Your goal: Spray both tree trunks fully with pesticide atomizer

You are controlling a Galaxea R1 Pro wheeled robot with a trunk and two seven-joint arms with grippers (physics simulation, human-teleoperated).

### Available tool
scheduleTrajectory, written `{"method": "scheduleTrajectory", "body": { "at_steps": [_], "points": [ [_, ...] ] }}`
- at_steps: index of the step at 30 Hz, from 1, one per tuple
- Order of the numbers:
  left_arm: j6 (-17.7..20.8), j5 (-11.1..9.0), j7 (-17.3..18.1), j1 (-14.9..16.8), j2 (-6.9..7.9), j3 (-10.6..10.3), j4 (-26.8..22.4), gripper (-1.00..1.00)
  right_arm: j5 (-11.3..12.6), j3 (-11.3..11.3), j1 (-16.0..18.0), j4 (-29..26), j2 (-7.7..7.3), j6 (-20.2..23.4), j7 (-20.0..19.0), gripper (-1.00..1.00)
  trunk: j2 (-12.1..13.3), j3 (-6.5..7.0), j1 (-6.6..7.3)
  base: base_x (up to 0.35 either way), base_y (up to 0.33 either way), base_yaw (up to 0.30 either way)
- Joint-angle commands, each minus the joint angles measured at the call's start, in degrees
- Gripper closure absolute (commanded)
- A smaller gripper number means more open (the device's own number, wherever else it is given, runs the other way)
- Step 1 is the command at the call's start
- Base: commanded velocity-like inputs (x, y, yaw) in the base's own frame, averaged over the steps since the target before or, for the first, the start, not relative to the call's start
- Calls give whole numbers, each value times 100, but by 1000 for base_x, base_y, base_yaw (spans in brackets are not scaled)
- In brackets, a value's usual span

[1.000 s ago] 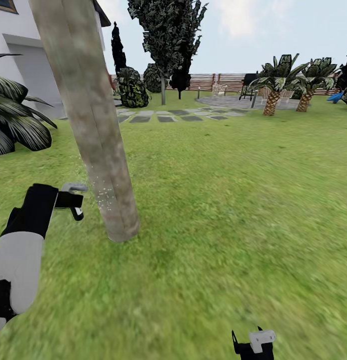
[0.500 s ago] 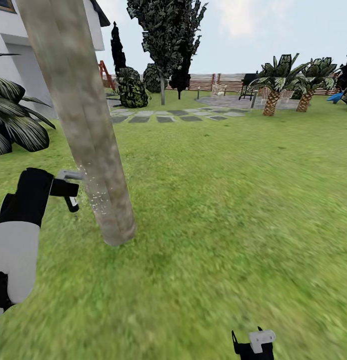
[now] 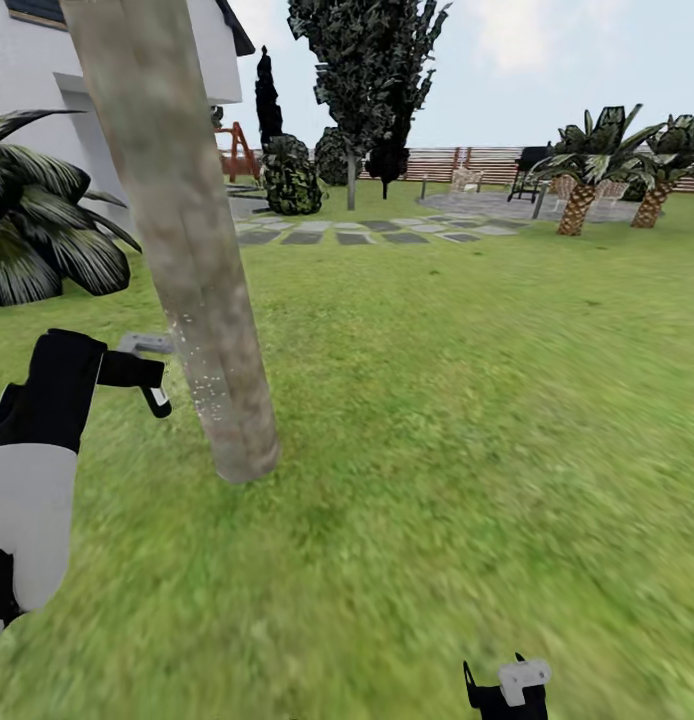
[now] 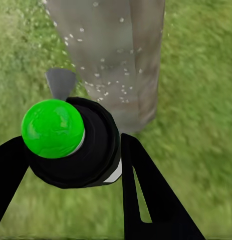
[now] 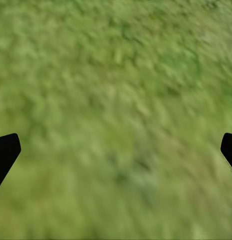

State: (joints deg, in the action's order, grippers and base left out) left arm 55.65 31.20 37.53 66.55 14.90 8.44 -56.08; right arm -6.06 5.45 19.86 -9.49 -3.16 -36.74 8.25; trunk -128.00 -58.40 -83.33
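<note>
the tree trunk (image 3: 192, 260) is the thing to steer by here: a thick, pale grey-brown column with greenish mottling, leaning a little and rooted in the grass (image 3: 467, 400) of the lawn. just beside it, on the house side, the left gripper (image 3: 147, 375) is clamped around the pesticide atomizer (image 3: 145, 345), whose pale grey nozzle points at the bark and sits very near it. in the left wrist view the two black fingers (image 4: 146, 200) press either side of the bottle's black round top (image 4: 88, 145), with a bright green ball (image 4: 53, 127) sitting over it and the grey nozzle tip (image 4: 60, 82) aimed at the trunk (image 4: 110, 50). small white specks (image 4: 103, 87) dot the bark around the nozzle's height, and the same speckling shows on the trunk in the head view.

well away from the trunk, low over the grass, the right gripper (image 3: 507, 690) hangs by itself; its wrist view shows blurred grass (image 5: 116, 120) with the black fingertips (image 5: 5, 152) far apart at either edge, nothing between them.

behind the trunk stand a white house (image 3: 47, 90), a dark palm-like shrub (image 3: 37, 240), a stepping-stone path (image 3: 367, 232), a dark tall tree (image 3: 372, 70), two short palms (image 3: 587, 165) and a slatted wooden fence (image 3: 477, 162).
</note>
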Motion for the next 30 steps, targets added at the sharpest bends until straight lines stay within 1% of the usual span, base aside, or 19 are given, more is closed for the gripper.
{"method": "scheduleTrajectory", "body": {
  "at_steps": [1, 6, 8, 12, 14, 15, 17, 18, 21, 22, 24, 27, 30],
  "points": [
    [-2, 5, 0, -1, -6, -6, 0, 100, 0, 0, 0, 0, 0, 0, 1, -100, 0, 0, 0, 0, -270, 273],
    [-2, 3, 0, -15, -45, -17, 3, 100, 0, 0, -2, 0, 0, 0, 1, -100, 0, 0, 0, 23, -270, 68],
    [-2, 0, -5, -27, -50, -170, 11, 100, 0, 0, -1, 0, 0, 0, 1, -100, 0, 0, 0, 107, -270, 2],
    [-2, 6, -8, -28, -70, -259, 41, 100, 0, 0, -1, 0, 0, 0, 1, -100, 0, 0, 0, 137, -263, 0],
    [-2, 14, -8, -41, -28, -239, 84, 100, 0, -6, -2, 0, 0, -1, 1, -100, 0, 0, 0, 165, -247, 0],
    [-6, 16, -8, -96, -3, -221, 95, 100, 0, -8, -1, 0, 0, -1, 1, -100, 0, 0, 0, 166, -246, 0],
    [-21, 18, -8, -301, 93, -181, 103, 100, 0, -8, 0, 0, 0, 0, 1, -100, 0, 0, 0, 161, -246, 20],
    [-24, 18, -7, -350, 111, -174, 104, 100, 0, -8, 0, 0, 0, 0, 1, -100, 0, 0, 0, 93, -256, 135],
    [-27, 16, -2, -401, 101, -196, 98, 100, 0, -2, -2, 0, 0, -1, 1, -100, 0, 0, 0, -40, -268, 250],
    [-28, 2, -17, -406, 69, -201, 97, 100, 0, 0, -1, 0, 0, 0, 1, -100, 0, 0, 0, -54, -271, 276],
    [-28, -20, -27, -406, 52, -208, 97, 100, 0, 0, -2, 0, 0, 0, 1, -100, 0, 0, 0, -17, -271, 276],
    [-28, -7, -42, -408, 9, -197, 104, 100, 0, 0, 0, 0, 0, 0, 1, -100, 0, 0, 0, 86, -271, 245],
    [-34, 9, -48, -542, 22, -183, 113, 100, 0, -2, -3, 0, 0, 0, 1, -100, 0, 0, 0, 145, -259, 57]
  ]
}}
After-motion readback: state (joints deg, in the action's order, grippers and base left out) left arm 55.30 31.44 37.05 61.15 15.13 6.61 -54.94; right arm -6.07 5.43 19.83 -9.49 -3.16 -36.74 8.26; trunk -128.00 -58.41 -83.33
